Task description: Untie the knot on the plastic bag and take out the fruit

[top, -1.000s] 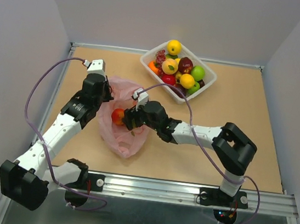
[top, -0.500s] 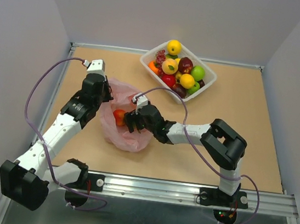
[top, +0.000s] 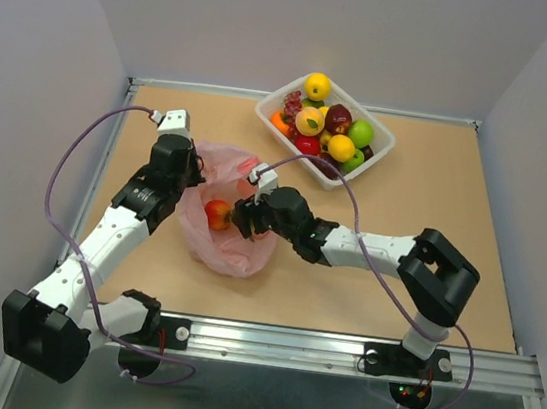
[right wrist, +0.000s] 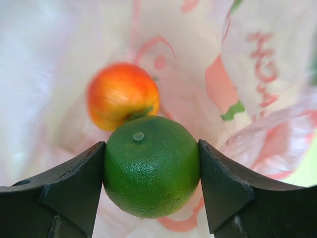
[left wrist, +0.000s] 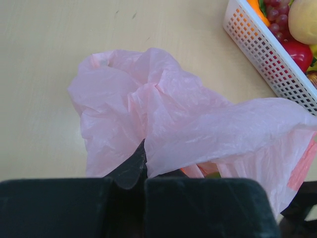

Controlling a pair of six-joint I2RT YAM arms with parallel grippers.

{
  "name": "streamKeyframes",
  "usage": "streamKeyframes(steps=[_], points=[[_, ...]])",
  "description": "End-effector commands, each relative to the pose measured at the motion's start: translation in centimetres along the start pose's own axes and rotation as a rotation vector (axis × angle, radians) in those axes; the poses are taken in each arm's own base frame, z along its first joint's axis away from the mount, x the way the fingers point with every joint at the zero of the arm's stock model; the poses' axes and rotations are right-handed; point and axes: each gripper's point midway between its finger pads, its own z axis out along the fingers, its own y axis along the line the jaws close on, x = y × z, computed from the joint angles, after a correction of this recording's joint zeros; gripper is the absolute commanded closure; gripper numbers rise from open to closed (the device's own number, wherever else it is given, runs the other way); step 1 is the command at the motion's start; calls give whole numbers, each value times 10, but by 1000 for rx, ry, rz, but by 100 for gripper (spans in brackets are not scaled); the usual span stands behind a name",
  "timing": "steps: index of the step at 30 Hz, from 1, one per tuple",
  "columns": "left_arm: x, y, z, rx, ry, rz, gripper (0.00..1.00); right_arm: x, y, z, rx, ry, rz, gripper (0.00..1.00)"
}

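The pink plastic bag [top: 229, 256] lies open on the table's left half; no knot shows. My left gripper [top: 194, 178] is shut on the bag's upper edge, and the left wrist view shows the film [left wrist: 163, 114] pinched between the closed fingers [left wrist: 130, 166]. My right gripper [top: 243, 218] reaches into the bag's mouth and is shut on a round green fruit [right wrist: 151, 166]. An orange-red fruit [right wrist: 121, 94] lies just beyond it inside the bag [right wrist: 59, 59] and also shows in the top view [top: 217, 213].
A white slotted basket [top: 384, 138] heaped with toy fruit stands at the back, right of centre; its corner shows in the left wrist view [left wrist: 267, 59]. Grey walls enclose the table on three sides.
My right arm's elbow swung left, then back right, while its gripper stayed in the bag's mouth. The bag's near end drew in and shortened. The left arm held still.
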Motion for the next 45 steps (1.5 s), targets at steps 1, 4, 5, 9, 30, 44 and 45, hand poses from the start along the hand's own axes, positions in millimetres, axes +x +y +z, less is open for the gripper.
streamKeyframes(steps=[1,4,5,9,30,44,45], points=[[-5,9,3,-39,-26,-9,100,-64,20,-39,-108,-148,-10,88],[-4,14,4,-66,-21,-11,100,-81,25,-54,-142,-164,-21,89],[-4,16,4,-79,-21,-12,100,-99,28,-64,-156,-198,-27,89],[-4,23,5,-107,-20,-19,100,-138,13,-92,-82,-282,-79,90],[-5,24,7,-88,-16,-29,100,-179,-242,-62,429,-316,8,91],[-6,23,6,-72,-14,-32,100,-139,-259,-24,445,-218,-3,28],[-7,23,6,-70,-20,-34,100,-140,-260,-24,451,-219,-5,25]])
